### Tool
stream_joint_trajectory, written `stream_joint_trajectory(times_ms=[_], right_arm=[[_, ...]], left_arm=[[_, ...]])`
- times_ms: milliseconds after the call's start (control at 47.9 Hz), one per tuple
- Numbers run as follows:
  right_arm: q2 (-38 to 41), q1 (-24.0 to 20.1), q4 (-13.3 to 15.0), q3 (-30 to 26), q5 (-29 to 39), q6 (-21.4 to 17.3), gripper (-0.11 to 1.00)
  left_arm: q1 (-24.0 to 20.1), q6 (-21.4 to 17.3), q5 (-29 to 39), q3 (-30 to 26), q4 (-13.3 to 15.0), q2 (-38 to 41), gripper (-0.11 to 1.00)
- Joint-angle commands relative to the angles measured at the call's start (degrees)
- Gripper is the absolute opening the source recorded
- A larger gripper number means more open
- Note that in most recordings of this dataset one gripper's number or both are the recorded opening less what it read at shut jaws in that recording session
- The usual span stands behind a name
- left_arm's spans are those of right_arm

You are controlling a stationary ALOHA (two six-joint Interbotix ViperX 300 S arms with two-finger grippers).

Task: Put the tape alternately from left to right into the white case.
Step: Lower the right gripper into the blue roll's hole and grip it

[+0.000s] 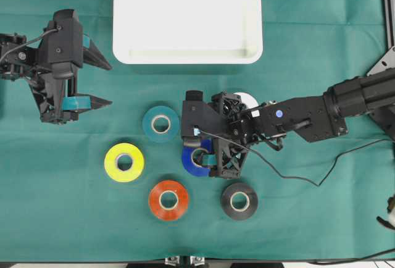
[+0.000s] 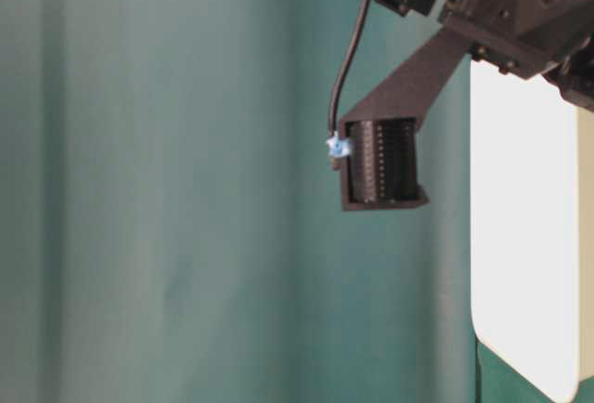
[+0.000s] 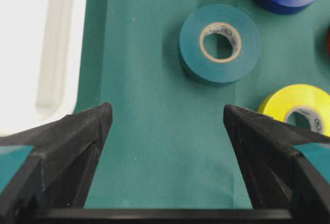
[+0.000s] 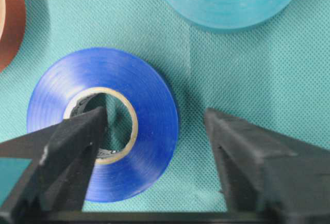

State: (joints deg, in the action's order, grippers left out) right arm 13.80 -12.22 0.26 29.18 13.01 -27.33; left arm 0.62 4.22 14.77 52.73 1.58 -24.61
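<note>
The white case (image 1: 185, 15) lies empty at the top centre. Four rolls of tape lie in full view on the green cloth: teal (image 1: 150, 123), yellow (image 1: 111, 162), red-orange (image 1: 168, 187) and black; a blue (image 1: 191, 168) one is partly hidden by my right gripper. A white roll (image 1: 250, 100) peeks out from under the right arm. My right gripper (image 4: 154, 113) is open around the blue roll (image 4: 149, 105). One finger (image 4: 77, 136) stands in its core, the other on the cloth outside, clear of the roll. My left gripper (image 1: 110, 85) hovers open and empty left of the teal roll (image 3: 193, 48).
The case's near corner (image 3: 31, 53) is at the left gripper's left; the yellow roll (image 3: 289, 100) is at its right. A cable (image 1: 296, 178) trails from the right arm over the cloth. Metal framing (image 1: 386, 64) stands at the right edge.
</note>
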Motion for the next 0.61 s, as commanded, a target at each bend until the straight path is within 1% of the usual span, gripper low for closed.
stream_joint_trajectory(times_ms=[0, 42, 146, 167, 188, 271, 585], right_arm=[[-1.1, 0.0, 0.5, -1.1, -0.2, 0.0, 0.76], [-1.3, 0.0, 0.8, -1.1, -0.2, 0.0, 0.65], [-2.1, 0.0, 1.8, -1.1, -0.3, 0.0, 0.35], [-2.4, 0.0, 1.9, -1.1, -0.2, 0.0, 0.3], [-2.5, 0.0, 2.0, -1.1, -0.2, 0.0, 0.28], [-3.0, 0.0, 2.5, -1.1, -0.2, 0.0, 0.27], [-3.3, 0.0, 2.5, -1.1, -0.2, 0.0, 0.28]], left_arm=[[-0.2, 0.1, -0.2, -1.1, 0.0, -0.3, 0.57], [-0.2, 0.1, -0.2, -1.1, 0.0, -0.4, 0.57], [-0.2, 0.1, -0.2, -1.1, 0.0, -0.3, 0.57], [-0.1, 0.1, -0.2, -1.1, 0.0, -0.4, 0.57], [-0.2, 0.1, -0.2, -1.0, 0.0, -0.4, 0.57], [-0.2, 0.1, -0.2, -1.1, 0.0, -0.4, 0.57], [-0.2, 0.1, 0.0, -1.1, 0.0, -0.4, 0.57]])
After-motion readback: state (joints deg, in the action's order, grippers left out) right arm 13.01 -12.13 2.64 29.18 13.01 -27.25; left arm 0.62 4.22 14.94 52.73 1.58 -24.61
